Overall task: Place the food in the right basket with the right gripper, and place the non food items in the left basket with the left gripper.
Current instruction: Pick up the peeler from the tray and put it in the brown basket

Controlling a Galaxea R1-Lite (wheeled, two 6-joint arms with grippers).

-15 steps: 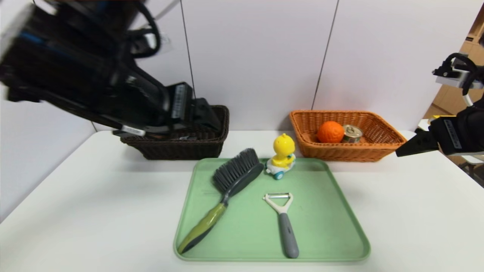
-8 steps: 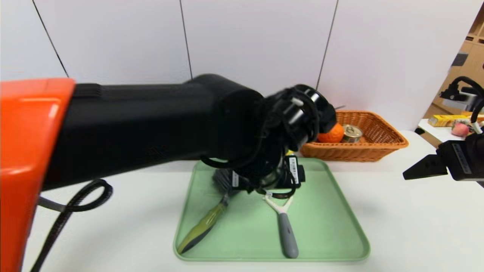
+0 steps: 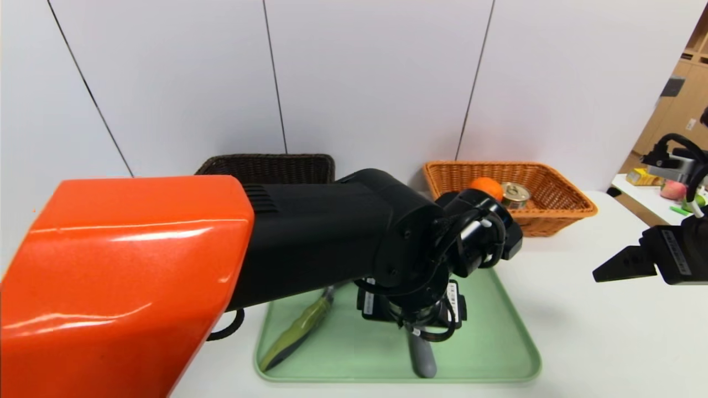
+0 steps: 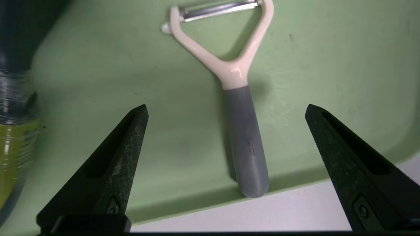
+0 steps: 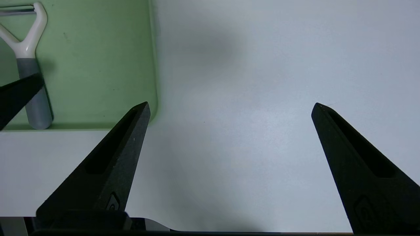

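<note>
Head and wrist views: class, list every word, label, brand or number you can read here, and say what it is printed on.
None can be read.
White labels on the left arm's wrist, above the green tray: print too small to read.
White label on the right pincer housing: print too small.
Faint mark on the peeler handle: illegible.
Tin can in the right basket: no legible label.

A white table (image 3: 581,337) lay under and around the pincer, and pale wall panels (image 3: 376,83) with thin dark seams rose beyond it. Farther to its right stood wooden shelving (image 3: 683,105) and another cluttered white surface (image 3: 641,193).
</note>
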